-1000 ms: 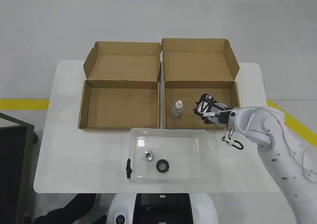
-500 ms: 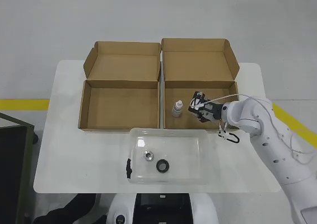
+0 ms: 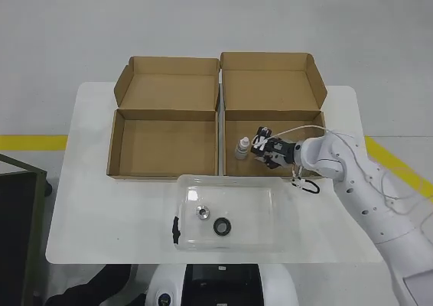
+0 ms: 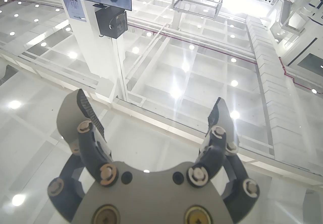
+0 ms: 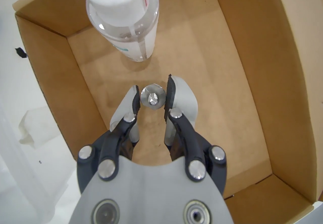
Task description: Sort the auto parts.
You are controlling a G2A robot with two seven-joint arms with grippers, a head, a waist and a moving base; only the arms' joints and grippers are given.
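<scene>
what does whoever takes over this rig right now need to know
Left gripper: open, holding nothing, aimed at the ceiling.
Right gripper: opening to let go of a round metal part, low inside the right box, beside the bottle.
Done: the bottle stands in the right box.
Left: probably finish releasing the part there, then sort the clear tray: a second metal part, a black ring, and a small black piece at its edge.

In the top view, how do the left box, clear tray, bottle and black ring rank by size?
1. Left box, open lid included
2. Tray
3. Bottle and ring: near alike; the upright bottle sits closer to the camera, so I won't rank them.
</scene>
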